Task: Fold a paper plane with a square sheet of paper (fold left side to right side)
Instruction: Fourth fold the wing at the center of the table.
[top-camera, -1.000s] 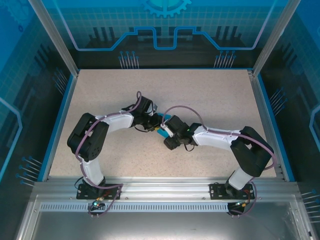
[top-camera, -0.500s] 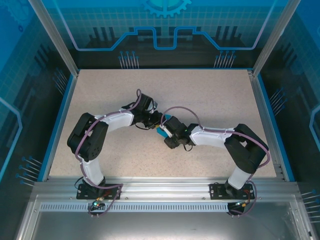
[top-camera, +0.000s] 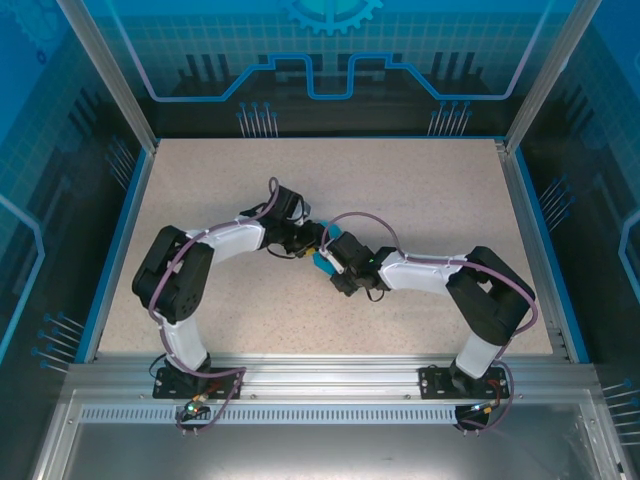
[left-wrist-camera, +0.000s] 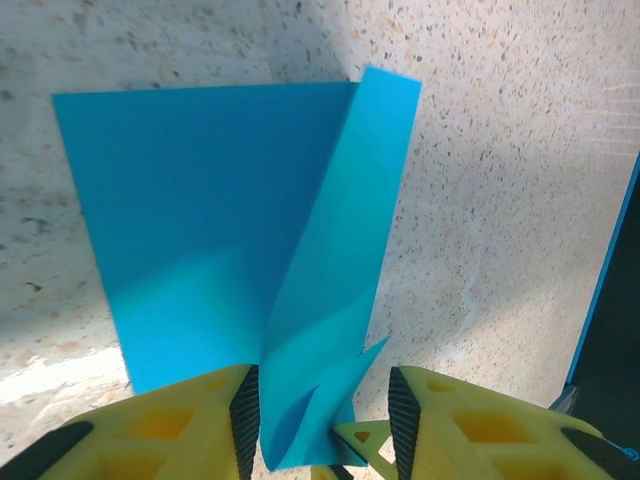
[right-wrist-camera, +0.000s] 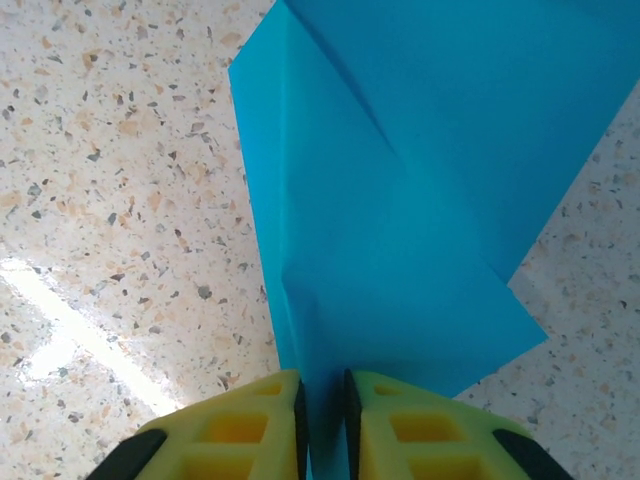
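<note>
**Paper (top-camera: 321, 264) held at mid-desk (top-camera: 420, 180) by the right arm**

The speckled desk carries the blue paper at its middle. The left arm (top-camera: 228, 240) and right arm (top-camera: 432, 272) bend inward and meet over it. In the left wrist view the paper (left-wrist-camera: 190, 200) lies mostly flat, with one long flap standing up. The left jaws are parted, with that raised flap between them. The right jaws are closed, pinching the paper (right-wrist-camera: 420, 200) at its near edge.

Sheet (left-wrist-camera: 200, 200) bright blue; fingers (left-wrist-camera: 170, 435) yellow, pads (left-wrist-camera: 245, 420) black; table (left-wrist-camera: 500, 150) beige, dark-speckled.
</note>
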